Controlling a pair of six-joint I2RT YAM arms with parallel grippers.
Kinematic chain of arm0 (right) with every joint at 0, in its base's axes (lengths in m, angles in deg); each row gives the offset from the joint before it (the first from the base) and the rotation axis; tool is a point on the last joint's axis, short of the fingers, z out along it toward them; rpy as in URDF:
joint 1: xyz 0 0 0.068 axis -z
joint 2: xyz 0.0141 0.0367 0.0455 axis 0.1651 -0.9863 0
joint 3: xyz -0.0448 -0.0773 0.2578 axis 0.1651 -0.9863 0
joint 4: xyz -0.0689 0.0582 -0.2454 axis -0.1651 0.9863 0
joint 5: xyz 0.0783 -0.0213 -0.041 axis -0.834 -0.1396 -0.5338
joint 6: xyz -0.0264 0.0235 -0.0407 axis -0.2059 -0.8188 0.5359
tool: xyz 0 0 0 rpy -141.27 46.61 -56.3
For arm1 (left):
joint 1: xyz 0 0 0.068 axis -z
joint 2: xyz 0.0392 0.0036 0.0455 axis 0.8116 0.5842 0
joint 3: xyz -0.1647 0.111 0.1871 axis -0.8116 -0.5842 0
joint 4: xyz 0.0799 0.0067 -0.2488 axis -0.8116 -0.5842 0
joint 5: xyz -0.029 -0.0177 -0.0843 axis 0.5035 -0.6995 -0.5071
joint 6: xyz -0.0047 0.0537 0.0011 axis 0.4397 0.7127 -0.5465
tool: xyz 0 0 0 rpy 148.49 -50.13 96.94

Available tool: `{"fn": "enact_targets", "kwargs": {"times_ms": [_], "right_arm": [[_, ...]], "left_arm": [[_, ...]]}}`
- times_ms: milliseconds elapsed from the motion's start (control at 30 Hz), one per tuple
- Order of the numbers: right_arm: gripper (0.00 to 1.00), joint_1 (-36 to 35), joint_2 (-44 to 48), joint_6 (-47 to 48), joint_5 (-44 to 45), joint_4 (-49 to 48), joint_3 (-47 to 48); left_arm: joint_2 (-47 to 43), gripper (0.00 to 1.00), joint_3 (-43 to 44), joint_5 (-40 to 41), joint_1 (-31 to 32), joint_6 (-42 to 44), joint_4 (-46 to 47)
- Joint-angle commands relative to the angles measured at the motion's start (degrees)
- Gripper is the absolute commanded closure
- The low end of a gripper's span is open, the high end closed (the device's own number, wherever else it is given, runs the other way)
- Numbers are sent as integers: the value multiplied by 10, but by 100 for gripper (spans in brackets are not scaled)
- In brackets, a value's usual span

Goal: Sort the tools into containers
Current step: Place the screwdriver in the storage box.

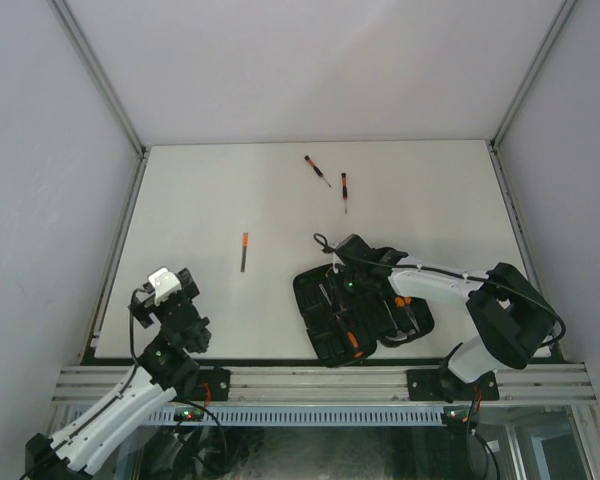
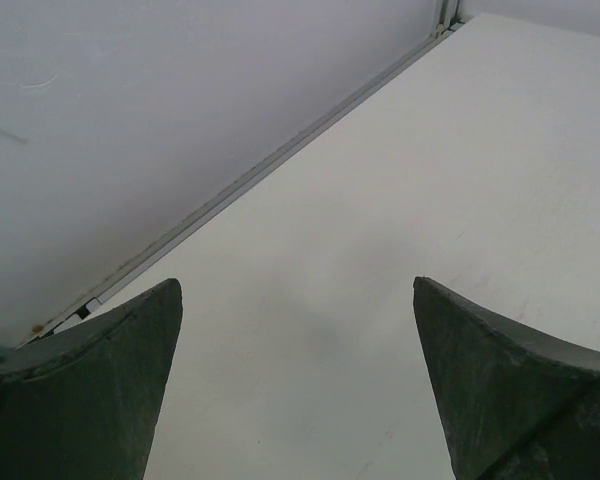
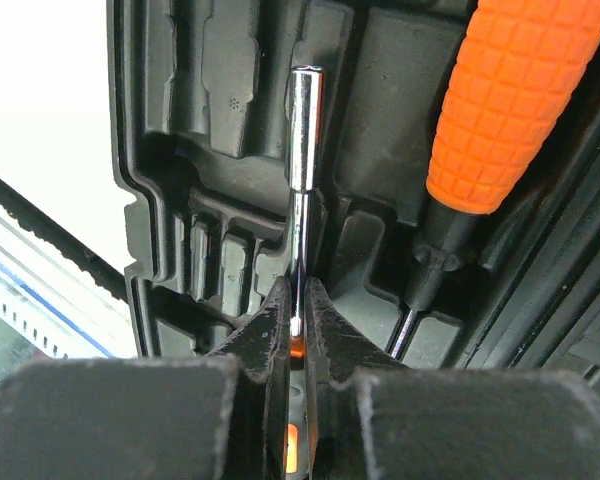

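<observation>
Chrome driver shaft (image 3: 302,150) clenched by right claw (image 3: 298,300) appears wrist-side and from above; left claw (image 2: 296,285) gapes.

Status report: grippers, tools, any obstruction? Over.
Right gripper shut on nut driver, over open tool case. Left gripper open, empty. Three screwdrivers loose on table. Nothing blocking.

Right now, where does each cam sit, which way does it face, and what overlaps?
Top external: above and behind the bases, looking down on the table; left arm and right arm show.
Left wrist: on the left arm, facing low across bare table; left gripper open at the bottom edge.
Right wrist: looking down into the tool case; right gripper shut on a chrome-shafted driver.
Shared: top and right wrist both show the tool case.
</observation>
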State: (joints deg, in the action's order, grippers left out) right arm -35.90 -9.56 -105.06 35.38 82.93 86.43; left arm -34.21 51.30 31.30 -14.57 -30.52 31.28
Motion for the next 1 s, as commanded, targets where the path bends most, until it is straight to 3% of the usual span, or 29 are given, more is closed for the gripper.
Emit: {"fn": "enact_targets", "kwargs": {"times_ms": [0,233,433,500,667,767,867,967], "right_arm": [[100,-6,-12,0,-21,-31,-11],[92,-8,-14,-5,4,-26,-19],[86,-15,-15,-7,27,-14,-19],[82,-16,-12,-9,34,-8,-19],[72,-17,11,-14,53,9,-16],[70,-19,41,-14,62,24,-12],[69,-21,82,-14,69,41,-7],[69,-23,115,-14,66,49,-7]], "left_arm": [[37,0,6,-32,-33,-11,35],[93,0,7,63,-37,-93,19],[171,2,22,77,-37,-123,21],[199,2,38,105,-37,-199,-42],[268,0,110,127,-37,-485,-315],[299,0,135,127,-37,-574,-398],[314,0,153,132,-36,-757,-548],[319,3,154,145,-13,-866,-634]]}}
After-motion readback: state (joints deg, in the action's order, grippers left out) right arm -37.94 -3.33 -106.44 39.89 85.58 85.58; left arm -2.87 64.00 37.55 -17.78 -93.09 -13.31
